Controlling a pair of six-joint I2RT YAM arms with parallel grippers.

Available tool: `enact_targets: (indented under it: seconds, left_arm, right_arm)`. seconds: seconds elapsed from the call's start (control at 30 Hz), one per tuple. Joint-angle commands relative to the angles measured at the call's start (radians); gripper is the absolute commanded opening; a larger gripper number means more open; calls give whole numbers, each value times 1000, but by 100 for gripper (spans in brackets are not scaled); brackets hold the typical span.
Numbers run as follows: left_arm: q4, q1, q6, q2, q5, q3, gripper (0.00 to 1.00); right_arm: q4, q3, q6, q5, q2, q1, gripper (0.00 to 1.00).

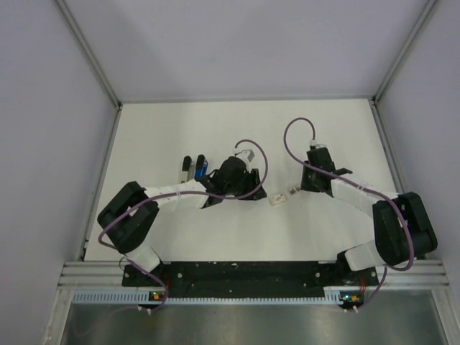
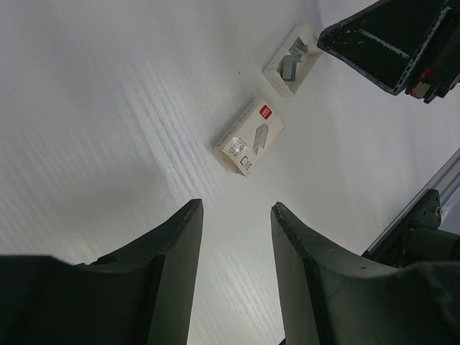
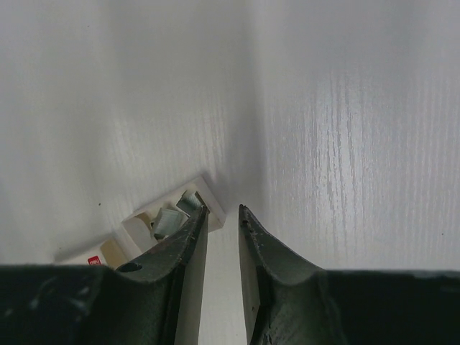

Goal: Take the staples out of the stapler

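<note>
The stapler [image 1: 194,167], black and blue, lies on the white table to the left of my left wrist. My left gripper [image 2: 236,208] [image 1: 256,191] is open, with only bare table between its fingers. Ahead of it lie a small staple box [image 2: 249,136] [image 1: 277,199] with a red mark and a white tray [image 2: 307,37] [image 1: 293,192]. The tray holds loose silver staples [image 2: 291,63]. My right gripper [image 3: 223,210] [image 1: 306,185] hangs just beside that tray [image 3: 214,203]. Its fingers stand a narrow gap apart with nothing between them. The left fingertip overlaps the tray's edge next to the staples [image 3: 167,221].
Grey walls and metal rails [image 1: 100,180] enclose the table on the left, back and right. The black base bar [image 1: 244,273] of the arms runs along the near edge. A purple cable [image 1: 298,129] loops above my right wrist.
</note>
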Motion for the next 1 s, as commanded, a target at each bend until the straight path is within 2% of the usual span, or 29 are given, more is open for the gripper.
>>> enact_targets:
  seconds: [0.0, 0.47, 0.97]
  left_arm:
    - [85, -3, -27, 26, -7, 44, 49]
    - [136, -3, -54, 102, 22, 58, 49]
    - [146, -3, -59, 112, 32, 63, 48]
  right_arm:
    - [60, 23, -19, 12, 18, -18, 24]
    - [71, 40, -21, -16, 57, -21, 22]
    - [77, 26, -21, -65, 46, -21, 14]
